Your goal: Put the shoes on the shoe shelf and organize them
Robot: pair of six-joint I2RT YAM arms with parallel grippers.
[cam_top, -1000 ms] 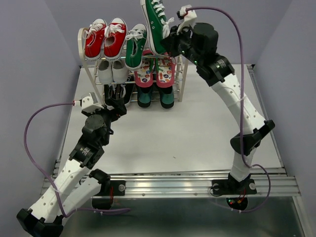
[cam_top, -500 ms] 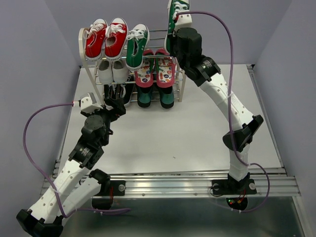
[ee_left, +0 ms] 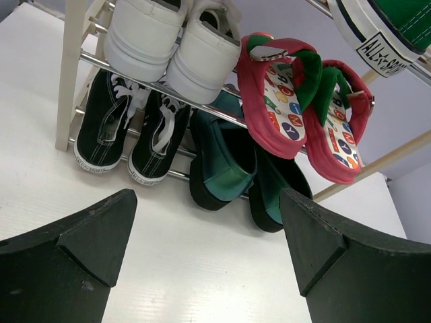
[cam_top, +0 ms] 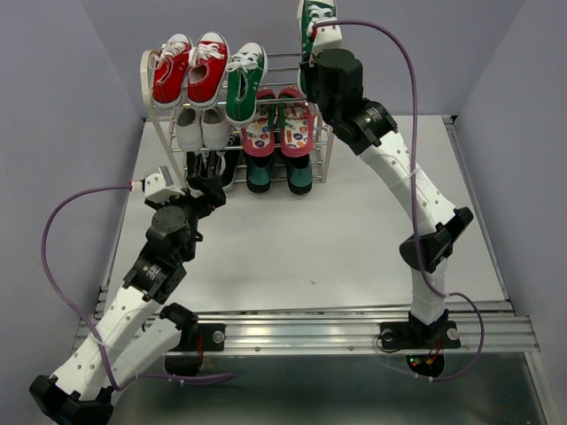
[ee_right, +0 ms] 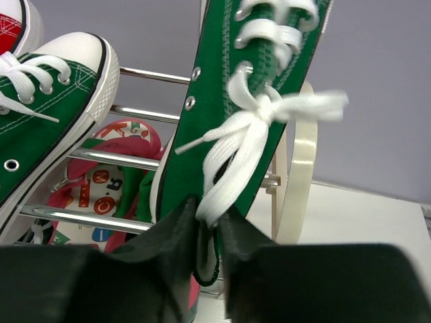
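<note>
At top centre, the right gripper (ee_right: 207, 223) pinches a white-laced green canvas sneaker (ee_right: 217, 101) above the cream-framed chrome-rod shoe shelf (ee_right: 300, 176); the left gripper (ee_left: 206, 196) has its jaws spread.

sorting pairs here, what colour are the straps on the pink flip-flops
Green straps on the pink flip-flops, clearest in the left wrist view.

left hand (ee_left: 205, 202) low, wide open, right hand (ee_right: 207, 219) raised high, nearly closed
</note>
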